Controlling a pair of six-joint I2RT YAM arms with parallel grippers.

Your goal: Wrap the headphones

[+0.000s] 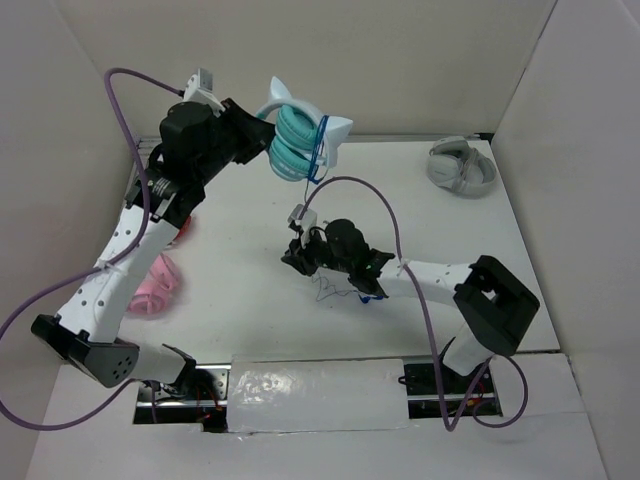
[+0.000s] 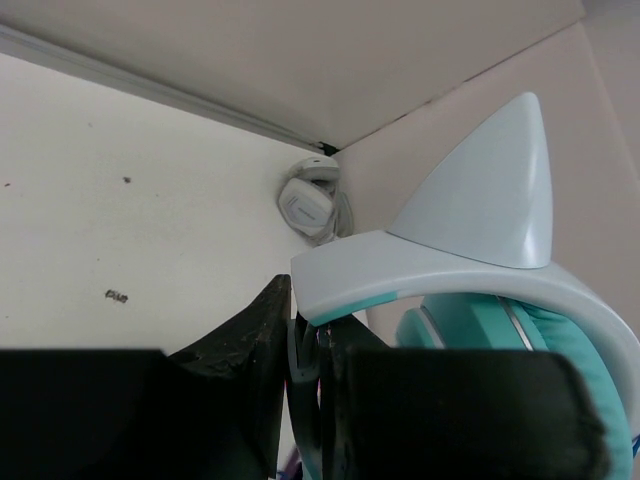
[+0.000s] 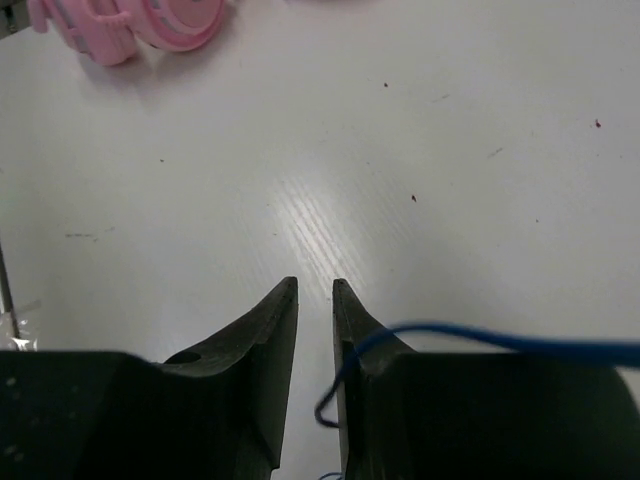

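left end effector [image 2: 306,325] clamped on headphones [image 1: 295,140], raised; right end effector [image 3: 315,290]: cable [image 3: 480,338] btwn fingers [image 3: 270,340], can't tell if clamped.

The left arm [image 1: 118,255] and right arm [image 1: 437,278] are showing white links with black joints. Purple cables [image 1: 392,215] are running along both.

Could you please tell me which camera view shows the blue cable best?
The top external view: the blue cable is wound around the teal headphones in the left gripper, its tail by the right gripper. Right wrist shows one strand; left wrist shows none clearly.
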